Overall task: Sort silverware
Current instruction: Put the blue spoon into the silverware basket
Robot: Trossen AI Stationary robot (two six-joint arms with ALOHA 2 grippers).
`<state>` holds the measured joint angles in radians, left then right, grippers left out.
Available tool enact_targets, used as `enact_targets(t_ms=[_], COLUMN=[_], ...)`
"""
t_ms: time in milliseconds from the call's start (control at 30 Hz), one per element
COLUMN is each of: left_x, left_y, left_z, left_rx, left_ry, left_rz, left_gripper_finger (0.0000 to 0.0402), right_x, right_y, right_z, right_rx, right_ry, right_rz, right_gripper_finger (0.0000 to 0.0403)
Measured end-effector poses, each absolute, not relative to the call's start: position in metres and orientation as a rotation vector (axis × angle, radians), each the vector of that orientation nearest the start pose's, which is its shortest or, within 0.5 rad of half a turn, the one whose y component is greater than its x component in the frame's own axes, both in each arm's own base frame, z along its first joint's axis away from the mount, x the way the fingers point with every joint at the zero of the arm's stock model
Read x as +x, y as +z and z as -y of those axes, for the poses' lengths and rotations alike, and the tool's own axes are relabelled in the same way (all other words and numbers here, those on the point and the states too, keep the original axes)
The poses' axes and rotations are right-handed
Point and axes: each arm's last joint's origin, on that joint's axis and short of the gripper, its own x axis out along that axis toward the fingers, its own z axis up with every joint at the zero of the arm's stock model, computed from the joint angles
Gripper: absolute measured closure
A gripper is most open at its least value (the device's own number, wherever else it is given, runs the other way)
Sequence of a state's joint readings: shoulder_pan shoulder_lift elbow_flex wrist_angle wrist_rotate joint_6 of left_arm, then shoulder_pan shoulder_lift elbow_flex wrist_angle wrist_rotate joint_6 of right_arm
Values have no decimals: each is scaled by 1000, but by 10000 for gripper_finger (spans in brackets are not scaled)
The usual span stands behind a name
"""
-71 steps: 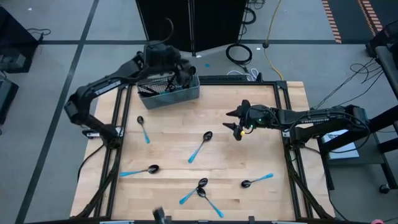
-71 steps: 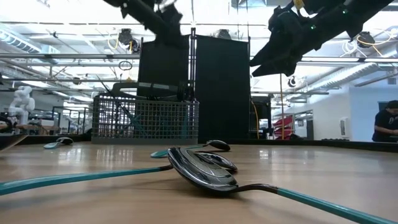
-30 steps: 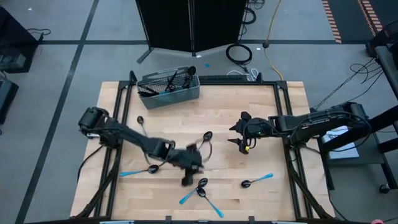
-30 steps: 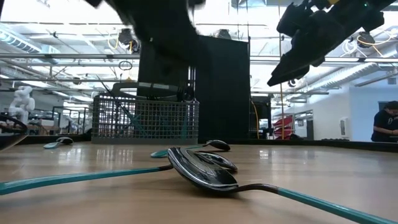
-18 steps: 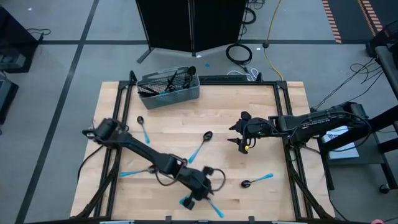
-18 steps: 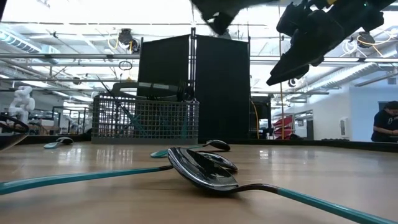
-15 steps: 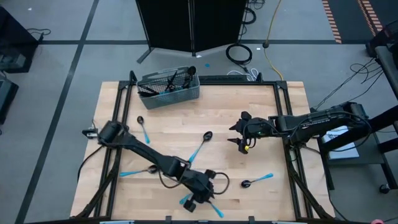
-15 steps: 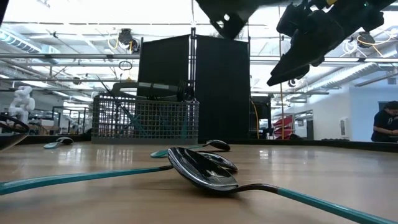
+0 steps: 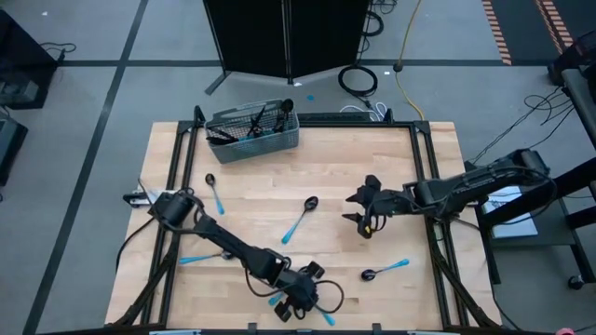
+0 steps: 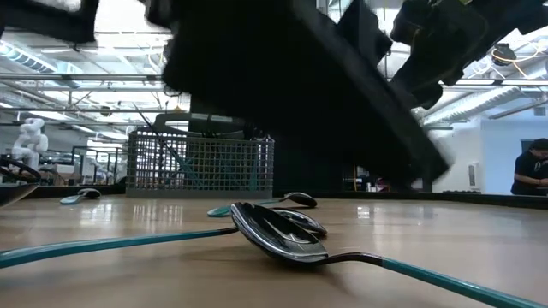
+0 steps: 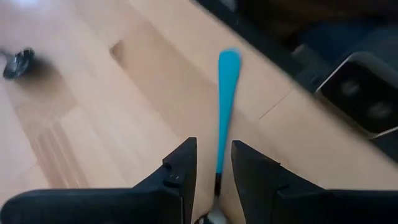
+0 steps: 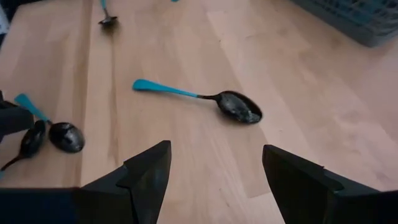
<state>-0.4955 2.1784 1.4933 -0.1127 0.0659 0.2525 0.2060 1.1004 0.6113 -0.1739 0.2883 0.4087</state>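
Left pincer (image 9: 300, 300) low at near counter (image 9: 372, 167) edge, fingers narrow, straddling blue spoon handle (image 11: 225, 93), not visibly gripping. Right pincer (image 9: 361, 210) mid-counter, wide, empty. Spoons scattered on counter; basket (image 9: 251, 135) at far edge.

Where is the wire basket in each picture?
High view: basket at the table's far edge, toward the left arm's side.
Low view: left of middle, at the table's back.
Left wrist view: not in it.
Right wrist view: only a corner shows.
Shared landmark: the wooden table.
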Motion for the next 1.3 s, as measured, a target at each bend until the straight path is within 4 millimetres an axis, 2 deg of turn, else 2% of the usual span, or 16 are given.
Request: enact_targets(t_ms=[167, 600, 700, 867, 1000, 1167, 1300], left_x=[410, 405, 405, 406, 408, 413, 414], left_y=[128, 122, 122, 121, 122, 130, 158], left_z=[222, 219, 217, 214, 213, 215, 214], left_rx=[433, 433, 427, 408, 403, 406, 462], left_ry=[-623, -654, -658, -684, -679, -670, -667], left_rz=[-753, -849, -851, -855, -838, -803, -764], left_gripper_finger=[304, 307, 326, 388, 394, 399, 400], right_x=[215, 215, 215, 215, 215, 215, 215], right_y=[218, 218, 218, 218, 218, 218, 218], right_z=[-44, -46, -46, -46, -46, -46, -46], right_rx=[228, 216, 215, 215, 214, 214, 210], right_ry=[-223, -216, -216, -216, -217, -217, -227], right_rz=[-601, -602, -602, -602, -603, -604, -600], right_gripper_finger=[154, 154, 154, 154, 154, 154, 154])
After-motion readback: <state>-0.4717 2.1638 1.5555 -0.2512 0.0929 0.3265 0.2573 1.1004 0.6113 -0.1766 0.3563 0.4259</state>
